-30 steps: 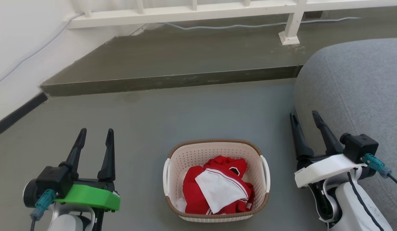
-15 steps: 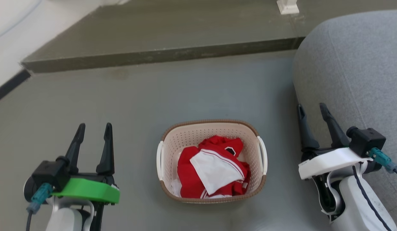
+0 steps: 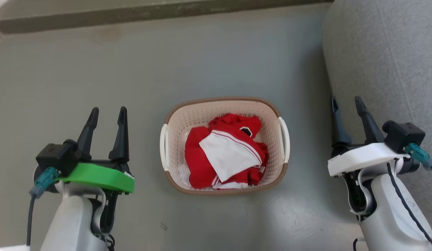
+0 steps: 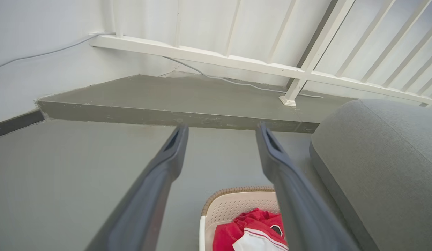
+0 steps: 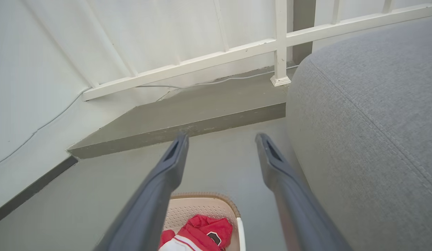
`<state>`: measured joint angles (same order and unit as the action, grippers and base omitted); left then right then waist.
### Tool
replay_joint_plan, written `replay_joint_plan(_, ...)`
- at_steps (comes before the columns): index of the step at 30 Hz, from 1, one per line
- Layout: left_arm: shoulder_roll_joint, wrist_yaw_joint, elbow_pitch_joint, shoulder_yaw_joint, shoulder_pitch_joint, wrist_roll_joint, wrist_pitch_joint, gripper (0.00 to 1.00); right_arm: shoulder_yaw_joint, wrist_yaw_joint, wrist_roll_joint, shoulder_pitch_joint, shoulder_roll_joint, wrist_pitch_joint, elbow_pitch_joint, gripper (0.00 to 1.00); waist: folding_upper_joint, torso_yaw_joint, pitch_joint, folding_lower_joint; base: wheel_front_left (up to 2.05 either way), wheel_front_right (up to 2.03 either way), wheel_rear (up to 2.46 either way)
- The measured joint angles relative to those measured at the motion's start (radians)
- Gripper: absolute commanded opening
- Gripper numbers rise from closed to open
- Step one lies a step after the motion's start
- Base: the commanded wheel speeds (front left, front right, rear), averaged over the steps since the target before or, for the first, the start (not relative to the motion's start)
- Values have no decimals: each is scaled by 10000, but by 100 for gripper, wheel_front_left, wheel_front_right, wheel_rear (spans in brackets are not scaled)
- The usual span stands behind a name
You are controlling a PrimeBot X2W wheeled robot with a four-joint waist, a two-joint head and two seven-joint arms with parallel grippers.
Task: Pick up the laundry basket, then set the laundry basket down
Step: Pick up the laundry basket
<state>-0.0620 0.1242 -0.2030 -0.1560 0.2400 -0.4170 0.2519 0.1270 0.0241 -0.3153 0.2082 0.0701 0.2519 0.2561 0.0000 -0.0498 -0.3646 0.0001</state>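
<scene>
The cream laundry basket (image 3: 177,122) with a brown rim and white side handles stands on the grey floor, holding red and white clothes (image 3: 224,151). My left gripper (image 3: 108,112) hangs open to the basket's left, well apart from it. On the other side, my right gripper (image 3: 345,103) is open too, beside the grey cushion. In the left wrist view the left gripper (image 4: 221,129) points over the floor, the basket (image 4: 230,204) low between its fingers. The right wrist view shows the right gripper (image 5: 221,137) spread to the right of the basket (image 5: 198,209).
A large grey upholstered cushion (image 3: 383,52) rises at the right, close to my right arm. A raised concrete step (image 4: 167,115) runs across the far side, with a white railing (image 4: 237,62) and a cable behind it. A white wall (image 5: 27,104) closes the left.
The head camera has tilted downward, so the basket sits higher in the picture and the railing has left it. Both grippers stay open beside the basket.
</scene>
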Motion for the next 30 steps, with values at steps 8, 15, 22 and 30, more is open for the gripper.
replay_joint_plan(8, -303, 0, -989, -435, 987, -673, -10, 100, 67, 4, 94, 927, -6, 0, 953, 100, 0, -33, -1136, 0, 0, 0, 0)
replay_joint_plan(15, -556, 0, -1860, -876, 1851, -1254, -247, 100, 52, 6, 59, 1820, -29, 2, 1950, 100, 0, -67, -2143, 0, 0, 0, 0)
replay_joint_plan(22, -593, 0, -2625, -1388, 2648, -1613, -533, 100, -29, 25, -383, 2334, -81, 2, 3087, 100, 0, -96, -2948, 0, 0, 0, 0)
replay_joint_plan(30, -554, 0, -3450, -2067, 3604, -2230, -1220, 100, 119, 109, -514, 3375, -86, -2, 4368, 100, 0, -98, -3907, 0, 0, 0, 0)
